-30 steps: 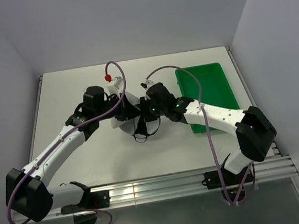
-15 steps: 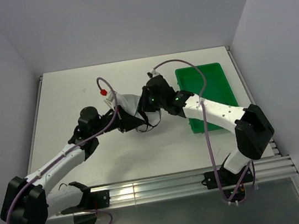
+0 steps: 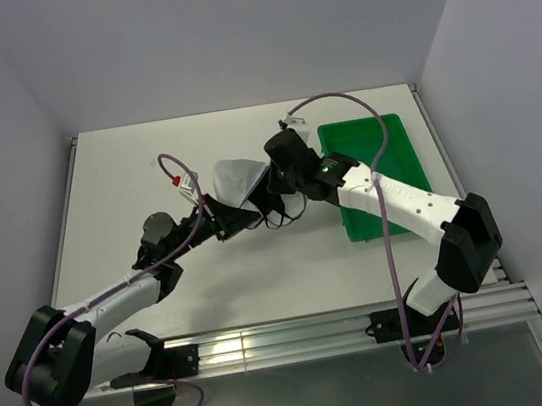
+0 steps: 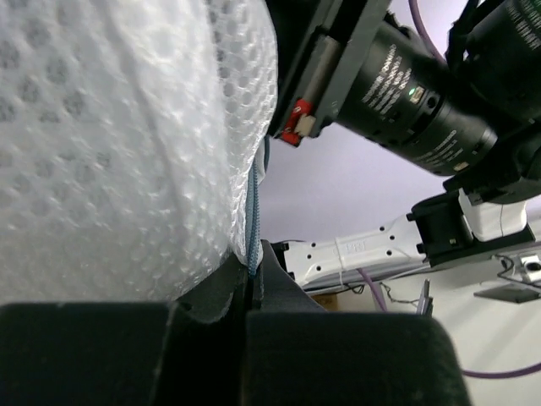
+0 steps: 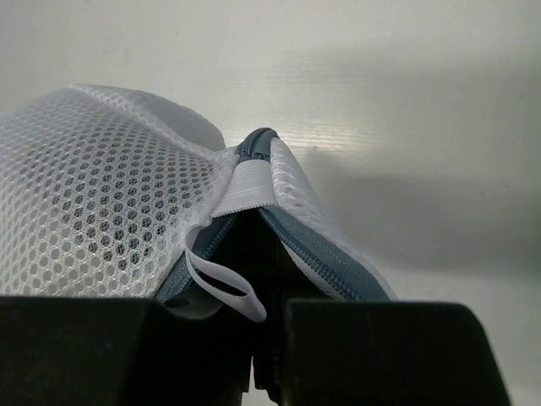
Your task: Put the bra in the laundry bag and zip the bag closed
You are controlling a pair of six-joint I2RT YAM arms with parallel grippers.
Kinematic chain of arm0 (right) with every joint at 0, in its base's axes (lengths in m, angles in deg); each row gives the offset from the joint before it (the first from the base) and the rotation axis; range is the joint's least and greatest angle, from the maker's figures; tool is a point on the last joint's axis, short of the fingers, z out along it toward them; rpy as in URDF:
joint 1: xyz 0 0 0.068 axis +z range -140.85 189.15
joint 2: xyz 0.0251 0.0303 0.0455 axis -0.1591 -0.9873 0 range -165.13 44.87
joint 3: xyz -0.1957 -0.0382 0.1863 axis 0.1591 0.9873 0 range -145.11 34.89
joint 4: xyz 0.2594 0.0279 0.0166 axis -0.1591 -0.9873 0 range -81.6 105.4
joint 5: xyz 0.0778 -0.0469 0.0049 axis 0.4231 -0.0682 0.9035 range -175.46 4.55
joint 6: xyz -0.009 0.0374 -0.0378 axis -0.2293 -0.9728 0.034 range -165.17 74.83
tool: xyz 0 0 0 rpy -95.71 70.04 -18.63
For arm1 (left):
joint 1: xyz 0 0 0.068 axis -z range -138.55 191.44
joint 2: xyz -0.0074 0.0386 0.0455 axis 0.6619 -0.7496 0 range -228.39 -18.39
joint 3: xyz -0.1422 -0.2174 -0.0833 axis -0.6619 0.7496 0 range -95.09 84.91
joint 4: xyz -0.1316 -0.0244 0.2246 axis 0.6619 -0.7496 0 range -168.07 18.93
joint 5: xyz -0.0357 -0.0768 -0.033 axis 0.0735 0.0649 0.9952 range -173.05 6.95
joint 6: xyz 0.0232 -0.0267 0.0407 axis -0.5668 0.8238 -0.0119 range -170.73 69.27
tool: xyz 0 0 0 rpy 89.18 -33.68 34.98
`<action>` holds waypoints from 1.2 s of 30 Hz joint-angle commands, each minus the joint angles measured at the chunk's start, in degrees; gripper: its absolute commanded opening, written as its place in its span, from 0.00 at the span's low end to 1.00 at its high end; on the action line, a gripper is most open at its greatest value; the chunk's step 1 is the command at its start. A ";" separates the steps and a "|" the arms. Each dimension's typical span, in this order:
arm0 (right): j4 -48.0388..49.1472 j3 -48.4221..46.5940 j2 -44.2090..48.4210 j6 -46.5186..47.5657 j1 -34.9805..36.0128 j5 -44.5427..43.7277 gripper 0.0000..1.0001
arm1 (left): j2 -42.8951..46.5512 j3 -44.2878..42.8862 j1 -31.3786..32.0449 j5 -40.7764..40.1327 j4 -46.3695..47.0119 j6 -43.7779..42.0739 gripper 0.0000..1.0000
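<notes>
The laundry bag (image 3: 233, 180), a pale mesh pouch with a blue-grey zipper, is held up between both grippers at the table's middle. My left gripper (image 3: 225, 220) is shut on its zipper edge; the mesh (image 4: 118, 144) fills the left wrist view above the jaws (image 4: 252, 283). My right gripper (image 3: 273, 174) is shut on the bag's other end, where the zipper (image 5: 313, 249) gapes open beside a white loop (image 5: 221, 283). The bra (image 3: 278, 212), black with thin straps, hangs below the bag between the grippers. The bag's dark inside hides how much of it is in.
A green plastic tray (image 3: 389, 146) lies at the right, under my right forearm. The right arm's wrist (image 4: 406, 93) sits close in front of the left wrist camera. Walls close the table at the back and both sides.
My right gripper has moved toward the back of the table with the bag. The bag has risen and spread out between the grippers, and the bra's hanging part has shifted right.
</notes>
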 commanded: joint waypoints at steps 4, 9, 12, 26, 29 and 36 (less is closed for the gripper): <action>-1.54 -1.13 -2.69 2.36 -0.03 -4.47 0.08 | -4.12 0.36 0.24 -0.14 6.21 5.02 0.00; -2.42 -1.74 -2.25 4.38 -0.03 -3.33 0.38 | -10.71 0.80 0.24 1.79 14.56 10.03 0.00; -2.86 -2.71 -2.08 4.65 0.32 -1.04 0.49 | -15.46 1.94 0.33 2.49 24.13 14.95 0.00; -9.09 -1.40 8.11 4.91 0.85 -6.29 0.75 | -22.07 3.71 0.42 0.65 32.88 18.49 0.00; -9.54 2.02 11.72 4.65 -0.63 -6.66 0.74 | -17.06 2.83 0.33 -0.40 24.09 14.18 0.00; -7.08 10.99 18.93 3.42 -4.42 -3.33 0.61 | -10.11 0.28 0.33 -1.90 10.45 7.49 0.00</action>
